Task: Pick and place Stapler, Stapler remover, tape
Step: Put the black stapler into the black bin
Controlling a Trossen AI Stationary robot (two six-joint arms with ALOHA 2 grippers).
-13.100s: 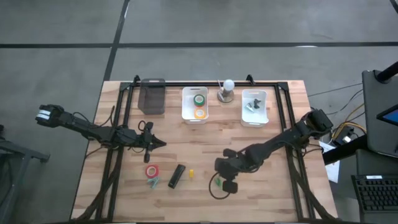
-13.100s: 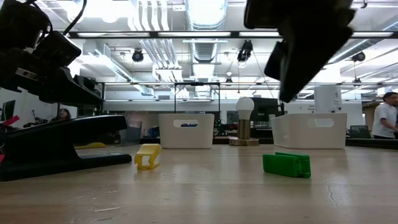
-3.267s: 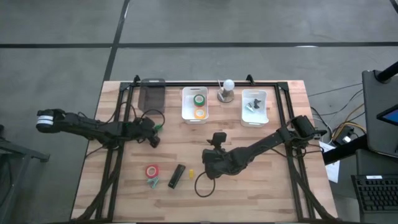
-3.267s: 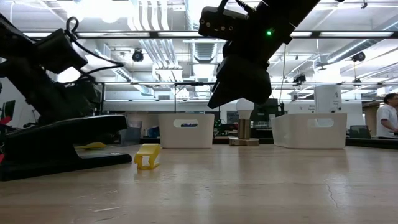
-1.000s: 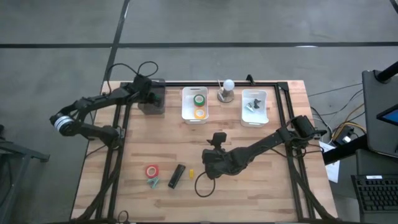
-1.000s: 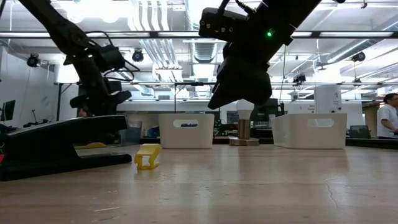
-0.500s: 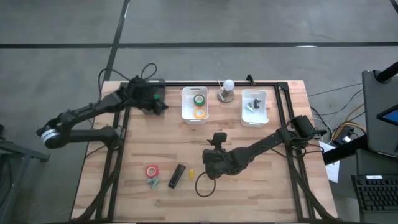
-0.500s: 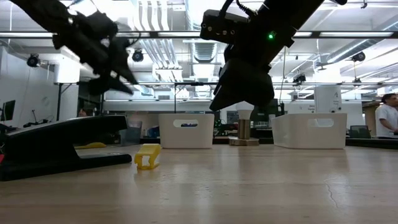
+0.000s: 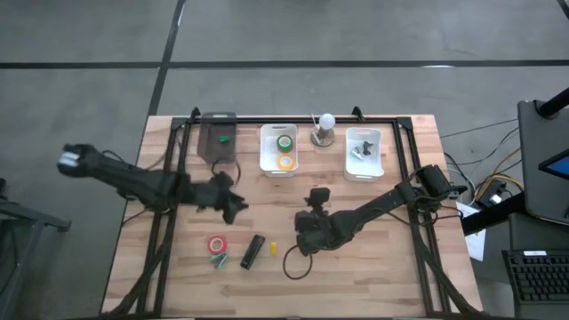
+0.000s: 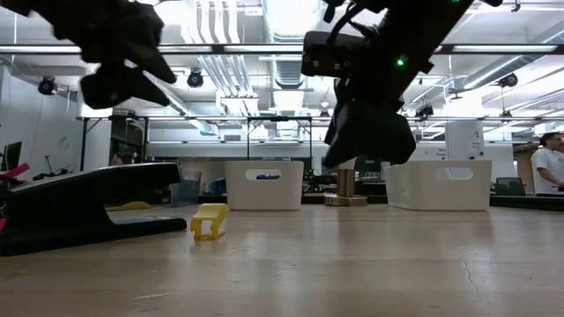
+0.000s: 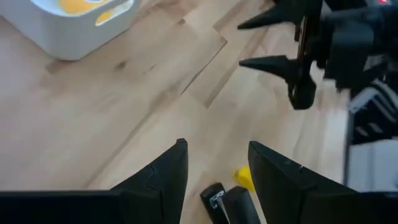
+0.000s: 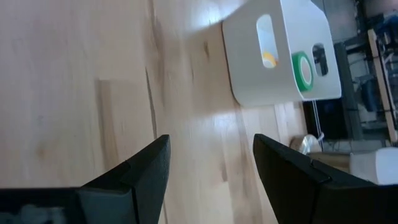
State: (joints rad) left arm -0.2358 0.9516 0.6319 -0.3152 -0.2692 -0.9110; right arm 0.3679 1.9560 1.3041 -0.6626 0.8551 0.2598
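Stapler point(image 9: 252, 252) looks rigid, heavy; grab mid-body across width. Left pincer point(image 9: 233, 207) and right pincer point(image 9: 307, 242) both open, empty.

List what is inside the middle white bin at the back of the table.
The white bin holds a green tape roll and an orange one nearer the front. Anything beneath the rolls is hidden.
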